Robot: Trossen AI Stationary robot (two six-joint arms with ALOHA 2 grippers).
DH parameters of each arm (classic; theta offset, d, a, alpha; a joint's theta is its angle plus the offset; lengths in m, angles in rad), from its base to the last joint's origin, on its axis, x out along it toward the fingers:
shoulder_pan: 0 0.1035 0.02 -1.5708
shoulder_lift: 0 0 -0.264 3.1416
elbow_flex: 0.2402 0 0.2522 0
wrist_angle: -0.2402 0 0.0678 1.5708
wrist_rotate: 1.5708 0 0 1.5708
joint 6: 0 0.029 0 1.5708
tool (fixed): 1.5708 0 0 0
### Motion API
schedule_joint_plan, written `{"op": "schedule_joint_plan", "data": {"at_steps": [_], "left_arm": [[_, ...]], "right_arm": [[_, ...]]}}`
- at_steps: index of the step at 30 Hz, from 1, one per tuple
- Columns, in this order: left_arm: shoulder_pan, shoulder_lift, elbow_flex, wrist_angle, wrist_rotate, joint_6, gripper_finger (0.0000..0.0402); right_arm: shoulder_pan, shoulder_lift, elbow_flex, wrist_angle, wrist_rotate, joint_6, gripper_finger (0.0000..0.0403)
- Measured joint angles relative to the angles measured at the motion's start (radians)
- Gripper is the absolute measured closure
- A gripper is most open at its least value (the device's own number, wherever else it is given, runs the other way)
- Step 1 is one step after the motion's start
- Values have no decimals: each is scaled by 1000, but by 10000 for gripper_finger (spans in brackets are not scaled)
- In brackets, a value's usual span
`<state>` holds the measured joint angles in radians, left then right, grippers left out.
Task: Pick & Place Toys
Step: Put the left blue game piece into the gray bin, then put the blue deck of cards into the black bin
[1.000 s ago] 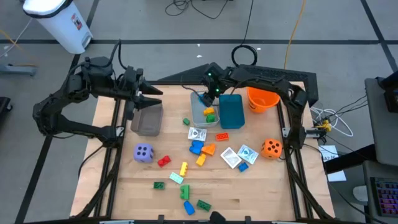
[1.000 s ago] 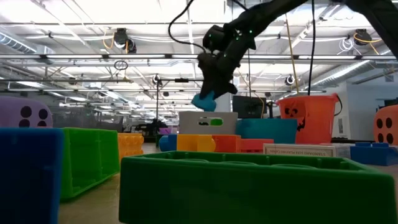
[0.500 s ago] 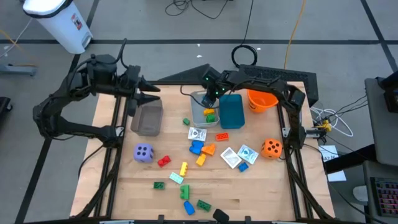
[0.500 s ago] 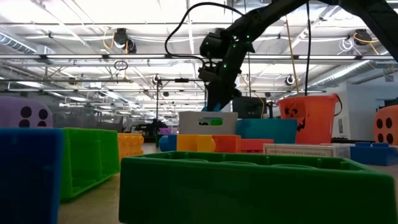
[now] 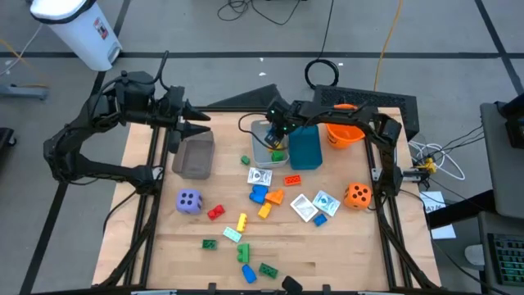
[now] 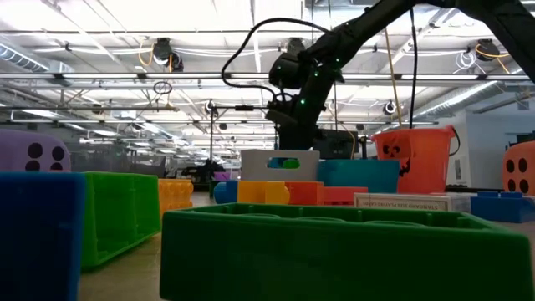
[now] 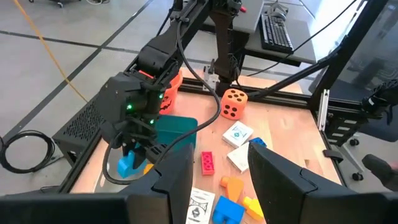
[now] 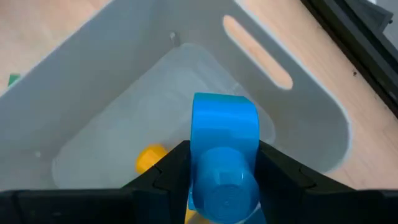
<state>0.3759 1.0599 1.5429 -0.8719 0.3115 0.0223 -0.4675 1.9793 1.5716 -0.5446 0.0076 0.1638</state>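
My right gripper (image 5: pixel 276 138) hangs over the light grey bin (image 5: pixel 256 152), shut on a blue brick (image 8: pixel 224 124). A yellow brick (image 8: pixel 151 157) lies on the bin's floor, with a green one (image 5: pixel 275 147) beside it. In the low view the gripper (image 6: pixel 289 138) dips behind the bin's wall (image 6: pixel 259 163) and the blue brick is hidden. My left gripper (image 5: pixel 201 123) stands open above the far end of the dark grey bin (image 5: pixel 194 157), with nothing between its fingers (image 7: pixel 177 186). Bricks, white packets (image 5: pixel 259 176), a purple die (image 5: pixel 188 201) and an orange die (image 5: pixel 357 194) lie on the table. My right gripper pinches the blue brick by two opposite sides (image 8: pixel 198 155) between its two fingers (image 8: pixel 171 168). The fingers slant down from the table's far right. The brick is lifted clear above the bin's floor (image 8: pixel 124 143), and its free end sticks out past the fingertips.
A teal bin (image 5: pixel 304 147) stands right of the light grey one, and an orange bucket (image 5: pixel 344 131) stands farther right under the right arm. Loose bricks (image 5: pixel 266 201) crowd the table's middle and near part. A red brick (image 7: pixel 207 162) lies by the teal bin.
My right gripper has gone down into the mouth of the light grey bin, tipping more steeply, with the blue brick still between its fingers. In the low view the brick has sunk behind the bin's wall. My left gripper has swung a little toward the far edge.
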Motion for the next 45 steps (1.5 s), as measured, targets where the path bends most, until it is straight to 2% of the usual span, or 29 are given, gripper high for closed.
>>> {"op": "schedule_joint_plan", "data": {"at_steps": [8,22,28,31,36,39,45], "left_arm": [[0,0,0,0,0,-2,243],[0,0,-1,1,0,-4,243],[0,0,-1,1,-53,31,243],[1,-5,-1,1,-96,36,243],[1,-6,-1,-9,-114,28,243],[0,-6,-2,-42,-112,21,243],[-16,-6,-2,-179,-108,-29,243]], "right_arm": [[0,0,-36,14,22,4,261],[-18,-16,-40,84,18,-15,201],[-24,-114,-41,111,18,-23,195],[-21,-181,-40,182,14,-19,196],[5,-288,-40,294,-58,18,199],[36,-326,-40,361,-94,61,198],[125,-353,-40,424,-98,115,195]]}}
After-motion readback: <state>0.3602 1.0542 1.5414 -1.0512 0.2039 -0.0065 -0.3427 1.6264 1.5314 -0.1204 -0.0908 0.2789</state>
